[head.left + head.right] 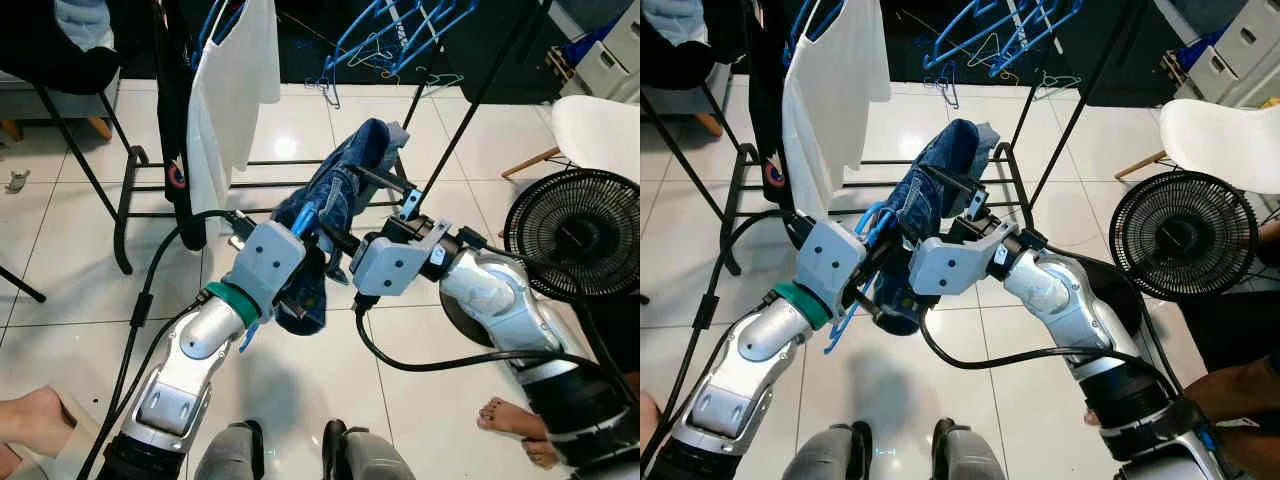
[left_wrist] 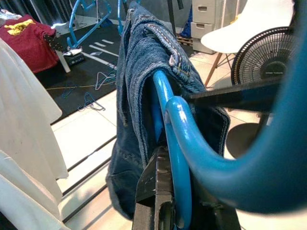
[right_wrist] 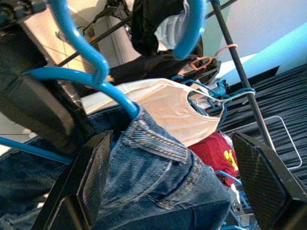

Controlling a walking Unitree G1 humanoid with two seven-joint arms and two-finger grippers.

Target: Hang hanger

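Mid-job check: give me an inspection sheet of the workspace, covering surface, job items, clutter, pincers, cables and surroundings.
Surface: white tiled floor, glossy; no table.
Job's things: blue hanger carrying folded denim jeans, held up in front of the black clothes rack.
Clutter: loose blue hangers on the dark mat beyond the rack.
Pincers: left pincer shut on the blue hanger; right pincer open, fingers either side of the jeans' waistband.
Cables: black cable looping along the left arm, another under the right arm.
Surroundings: white garment hanging on the rack, black floor fan, white chair, a person's bare foot on the right.
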